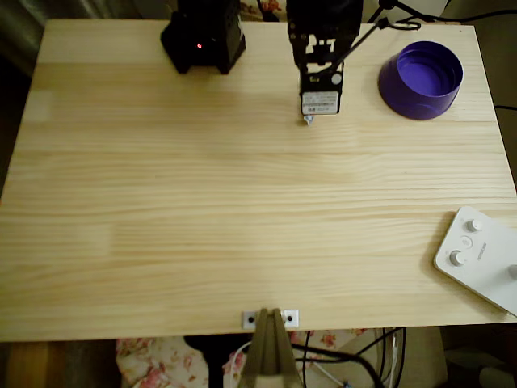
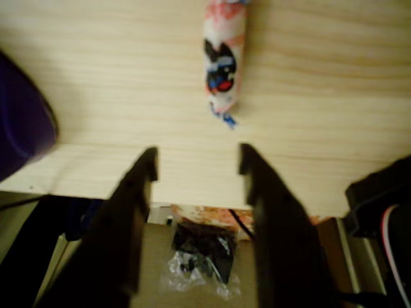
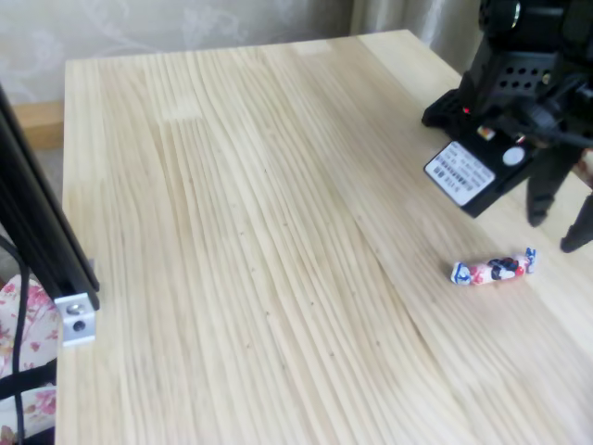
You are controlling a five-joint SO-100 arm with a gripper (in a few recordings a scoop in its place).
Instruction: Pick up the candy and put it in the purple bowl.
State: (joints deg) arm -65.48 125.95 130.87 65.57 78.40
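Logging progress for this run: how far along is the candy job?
Nothing looks done yet: the candy lies on the table, and the purple bowl holds nothing. In hand: the gripper hangs open near the candy, fingers apart and touching nothing. Left: grasp, lift, carry to the bowl, release.

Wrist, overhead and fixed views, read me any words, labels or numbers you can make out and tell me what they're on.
No text can be read.
White sticker on the arm: barcode and print, too small.
candy: dark, red and blue printing, blurred.
White device: tiny marks by its buttons, unreadable.
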